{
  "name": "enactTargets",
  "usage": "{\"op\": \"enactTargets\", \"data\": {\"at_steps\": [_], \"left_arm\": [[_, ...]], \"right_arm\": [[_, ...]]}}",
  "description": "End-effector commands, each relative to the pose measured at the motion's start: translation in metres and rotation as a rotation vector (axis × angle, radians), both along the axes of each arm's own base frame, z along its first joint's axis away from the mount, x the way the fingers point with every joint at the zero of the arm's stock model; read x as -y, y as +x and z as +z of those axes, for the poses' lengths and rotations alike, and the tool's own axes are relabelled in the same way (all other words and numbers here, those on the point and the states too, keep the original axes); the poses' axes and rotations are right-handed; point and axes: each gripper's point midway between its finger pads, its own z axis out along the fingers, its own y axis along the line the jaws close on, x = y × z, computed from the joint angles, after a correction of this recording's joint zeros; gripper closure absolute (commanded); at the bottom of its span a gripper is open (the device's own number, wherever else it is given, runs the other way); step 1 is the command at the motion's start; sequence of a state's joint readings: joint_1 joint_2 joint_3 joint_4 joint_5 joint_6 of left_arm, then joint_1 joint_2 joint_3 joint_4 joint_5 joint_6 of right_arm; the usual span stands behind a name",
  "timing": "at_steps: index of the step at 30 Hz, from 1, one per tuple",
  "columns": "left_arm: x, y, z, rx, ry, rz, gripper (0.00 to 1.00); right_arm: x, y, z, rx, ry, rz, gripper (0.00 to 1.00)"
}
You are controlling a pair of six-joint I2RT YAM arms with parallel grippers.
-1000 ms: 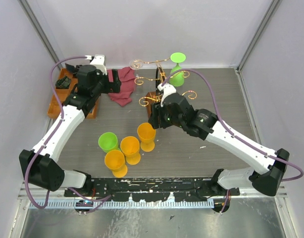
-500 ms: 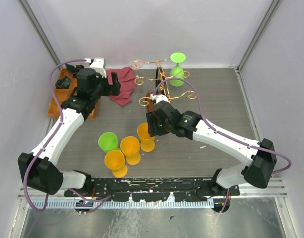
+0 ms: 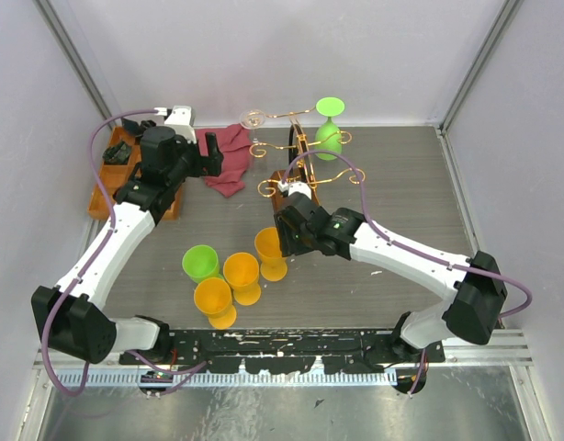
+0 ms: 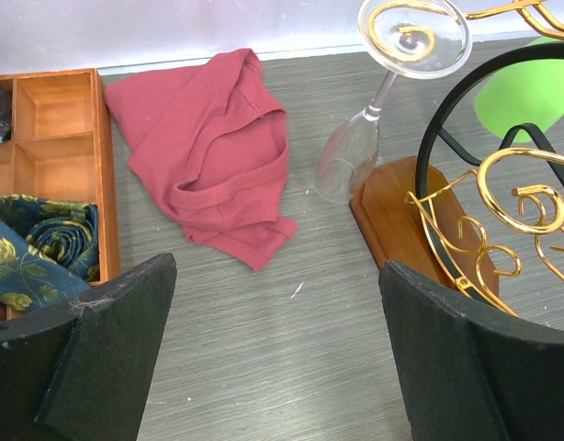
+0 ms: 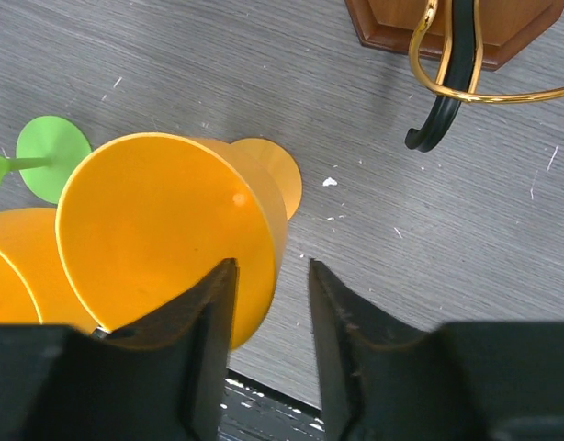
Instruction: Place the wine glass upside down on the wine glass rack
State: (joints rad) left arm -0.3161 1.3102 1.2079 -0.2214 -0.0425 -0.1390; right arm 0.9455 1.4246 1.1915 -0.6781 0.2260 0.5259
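we've swung our right gripper [image 5: 270, 276] from the wine glass rack [image 4: 401, 207] to the orange wine glass [image 5: 163, 230], now closing on it; left gripper [image 4: 277, 308] released.

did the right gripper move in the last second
Yes. Against the wine glass rack, the right gripper has moved away toward the near edge, slightly left, to the rightmost orange glass.

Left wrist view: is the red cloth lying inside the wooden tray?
No, the red cloth lies crumpled on the table beside the wooden tray, outside its compartments.
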Motion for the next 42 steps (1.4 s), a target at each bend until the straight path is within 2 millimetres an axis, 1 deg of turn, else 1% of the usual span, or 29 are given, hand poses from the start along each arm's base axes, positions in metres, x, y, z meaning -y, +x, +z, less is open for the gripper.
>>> {"op": "enactTargets", "data": {"at_steps": [1,4,8,11,14,16,19,22,24,26,27,30,32,34,37,40,42], "left_arm": [[-0.002,0.001,0.007,0.034,-0.001,-0.002,0.02],[-0.002,0.001,0.006,0.034,0.006,-0.004,0.02],[-0.002,0.000,0.006,0.036,0.012,-0.008,0.02],[-0.002,-0.001,0.009,0.043,0.011,-0.008,0.02],[-0.004,-0.001,0.016,0.058,0.009,0.003,0.02],[-0.006,-0.001,0.022,0.067,0.006,0.011,0.02],[-0.006,-0.001,0.031,0.063,-0.008,0.022,0.02],[-0.010,0.001,0.042,0.048,-0.027,0.059,0.02],[-0.018,0.004,0.052,0.042,-0.037,0.119,0.02],[-0.026,0.005,0.062,0.040,-0.044,0.176,0.02],[-0.029,0.005,0.071,0.048,-0.049,0.196,0.02],[-0.034,0.003,0.084,0.044,-0.063,0.232,0.02],[-0.037,0.001,0.091,0.038,-0.087,0.260,0.02],[-0.042,-0.003,0.100,0.039,-0.118,0.298,0.02],[-0.053,-0.008,0.122,0.095,-0.177,0.366,0.02],[-0.061,-0.013,0.143,0.161,-0.238,0.412,0.02],[-0.063,-0.016,0.153,0.192,-0.270,0.422,0.02]], "right_arm": [[-0.002,0.007,0.008,0.047,0.015,-0.020,0.65],[0.002,0.007,0.014,0.056,0.003,-0.018,0.77],[0.014,0.007,0.029,0.071,-0.054,-0.016,0.98],[0.023,0.000,0.046,0.076,-0.064,0.006,0.99],[0.042,-0.009,0.066,0.089,-0.090,0.016,0.99],[0.055,-0.012,0.085,0.126,-0.101,0.025,0.99],[0.063,-0.015,0.120,0.212,-0.057,0.068,0.99],[0.061,-0.014,0.157,0.325,0.026,0.121,0.99],[0.056,-0.015,0.181,0.407,0.084,0.173,0.99],[0.056,-0.015,0.199,0.481,0.098,0.223,0.99],[0.058,-0.015,0.209,0.517,0.108,0.235,0.99],[0.062,-0.015,0.237,0.639,0.134,0.268,0.99],[0.060,-0.017,0.258,0.727,0.180,0.297,0.99],[0.049,-0.024,0.276,0.799,0.245,0.368,0.99],[0.035,-0.025,0.296,0.892,0.295,0.434,0.99],[0.024,-0.015,0.316,0.996,0.304,0.441,0.99],[0.021,-0.003,0.331,1.084,0.290,0.413,0.99]]}}
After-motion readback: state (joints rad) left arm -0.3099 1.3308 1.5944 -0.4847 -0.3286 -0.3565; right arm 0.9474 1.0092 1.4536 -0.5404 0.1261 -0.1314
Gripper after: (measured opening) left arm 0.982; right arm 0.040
